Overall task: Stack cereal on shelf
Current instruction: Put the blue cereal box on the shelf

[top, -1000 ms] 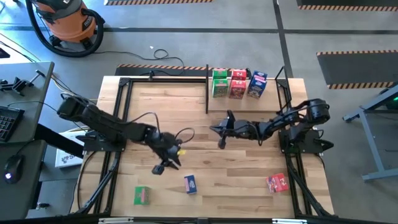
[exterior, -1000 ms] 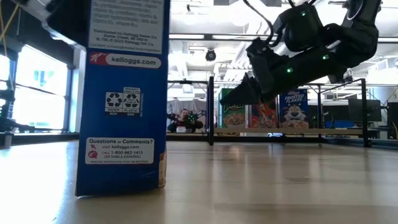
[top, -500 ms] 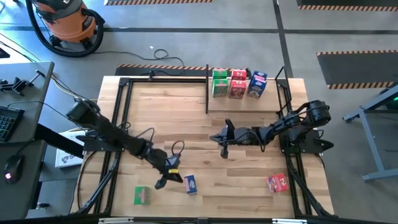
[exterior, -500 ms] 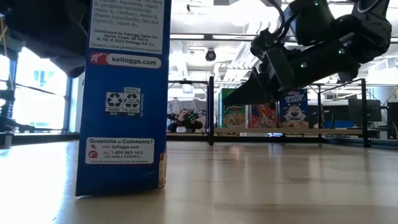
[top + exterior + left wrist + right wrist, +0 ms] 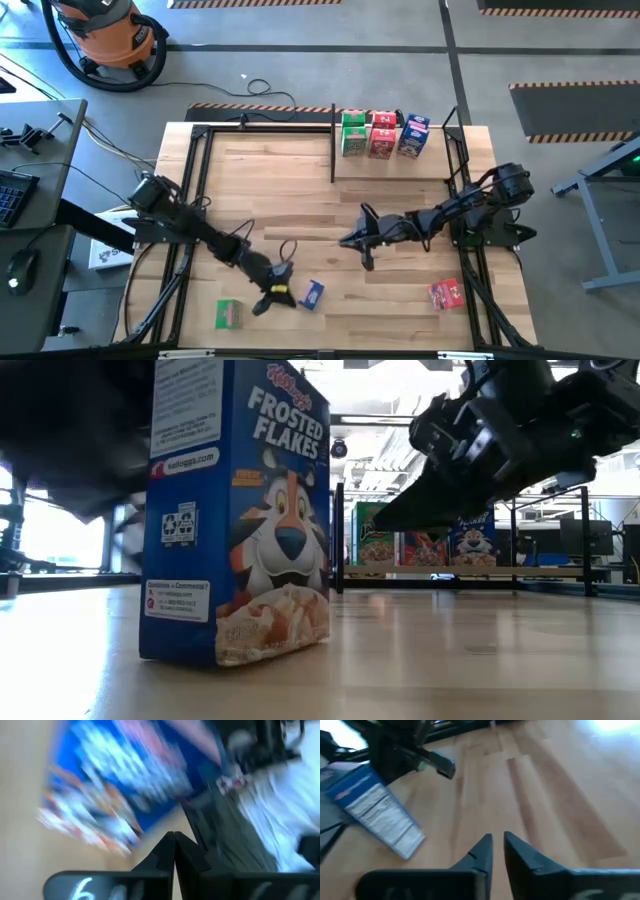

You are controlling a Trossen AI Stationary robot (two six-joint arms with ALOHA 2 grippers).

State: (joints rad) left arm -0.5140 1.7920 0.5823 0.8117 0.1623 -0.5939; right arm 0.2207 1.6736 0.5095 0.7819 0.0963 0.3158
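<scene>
Both arms are dark, near-black, built of jointed segments with rounded joint housings. Thin black cables loop loosely off the left arm [image 5: 190,228] and off the right arm [image 5: 470,203]. A small yellow marking sits near the left gripper [image 5: 272,297]. The fingers [image 5: 479,855] of the right gripper [image 5: 363,252] are dark, flat and taper to points. Small green lights dot the right arm's housing in the low view.

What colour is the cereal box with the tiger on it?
Blue. The Frosted Flakes box shows best in the low view, standing upright on the table.
</scene>
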